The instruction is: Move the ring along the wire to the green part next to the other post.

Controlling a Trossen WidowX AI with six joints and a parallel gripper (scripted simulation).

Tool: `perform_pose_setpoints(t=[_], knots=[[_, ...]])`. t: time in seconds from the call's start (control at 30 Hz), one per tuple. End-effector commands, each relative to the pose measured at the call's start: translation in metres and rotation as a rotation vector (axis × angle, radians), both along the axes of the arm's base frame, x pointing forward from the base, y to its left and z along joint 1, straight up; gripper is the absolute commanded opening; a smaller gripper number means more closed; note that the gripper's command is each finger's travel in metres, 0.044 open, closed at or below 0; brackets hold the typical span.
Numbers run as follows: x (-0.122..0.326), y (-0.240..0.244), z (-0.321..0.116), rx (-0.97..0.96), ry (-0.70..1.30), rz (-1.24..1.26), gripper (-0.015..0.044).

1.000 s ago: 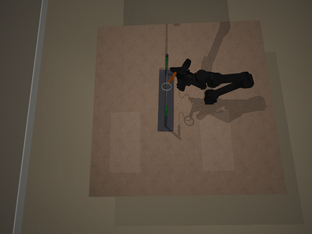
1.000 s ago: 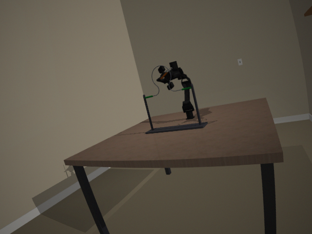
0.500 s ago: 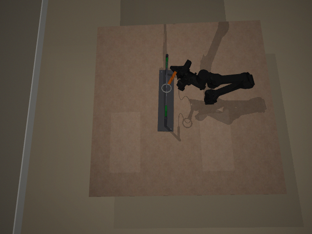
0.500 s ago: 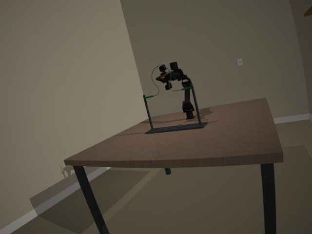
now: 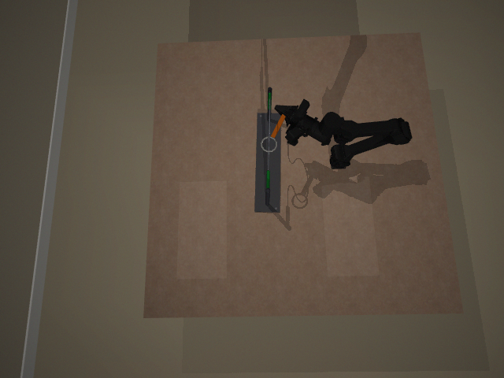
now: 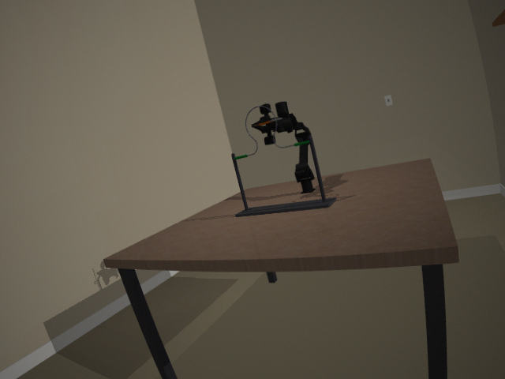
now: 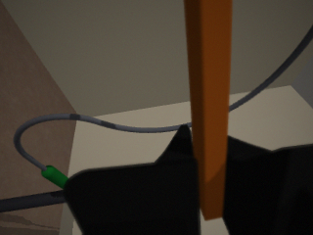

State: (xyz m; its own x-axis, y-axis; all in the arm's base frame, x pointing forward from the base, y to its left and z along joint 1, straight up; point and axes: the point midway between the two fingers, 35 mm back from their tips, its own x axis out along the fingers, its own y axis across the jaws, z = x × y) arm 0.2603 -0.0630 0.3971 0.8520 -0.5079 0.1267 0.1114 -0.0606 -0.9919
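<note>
The arm (image 5: 366, 129) (image 6: 303, 152) rises from the table in the exterior view and bends over high up, its forearm reaching toward the wire (image 5: 268, 161) (image 6: 246, 118) (image 7: 147, 130). Its gripper (image 5: 280, 110) (image 6: 253, 125) (image 7: 189, 130) is raised well above the table, the fingers pointing to the left in the exterior view. They are clenched on the orange handle (image 5: 278, 126) (image 6: 263, 122) (image 7: 210, 98), near its free end.

The table (image 5: 203, 101) (image 6: 326, 232) (image 7: 34, 83) has a brown top and dark legs (image 6: 142, 318). A long dark base (image 5: 261, 203) (image 6: 285, 207) lies flat on it, carrying the left post (image 6: 239, 183) and right post (image 6: 317, 169) of the exterior view. Shadows of the arm, the ring and the wire fall across the wood. Behind are dim beige walls (image 6: 346, 81), with a pale outlet (image 6: 388, 100) and a white baseboard (image 6: 469, 192).

The ring (image 5: 261, 145) (image 6: 278, 118) is around the wire, on the bent grey stretch between the two green parts (image 5: 268, 179) (image 6: 301, 143) (image 7: 55, 176). From above it shows as a nearly round loop; from the exterior, almost edge-on, so it lies close to level. The handle's long axis slants from the ring up and to the right in the top view; in the exterior view it runs leftward, dipping slightly toward the fingertips. Whether the ring touches the grey wire, I cannot tell.
</note>
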Motion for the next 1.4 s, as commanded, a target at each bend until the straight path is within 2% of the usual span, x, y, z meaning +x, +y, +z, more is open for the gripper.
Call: perform_pose_setpoints(t=[0.0,1.37], knots=[[0.0,0.0,0.001,-0.052,0.004,0.001,-0.015],[0.0,0.005,0.019,-0.553,0.031,-0.008,-0.015]])
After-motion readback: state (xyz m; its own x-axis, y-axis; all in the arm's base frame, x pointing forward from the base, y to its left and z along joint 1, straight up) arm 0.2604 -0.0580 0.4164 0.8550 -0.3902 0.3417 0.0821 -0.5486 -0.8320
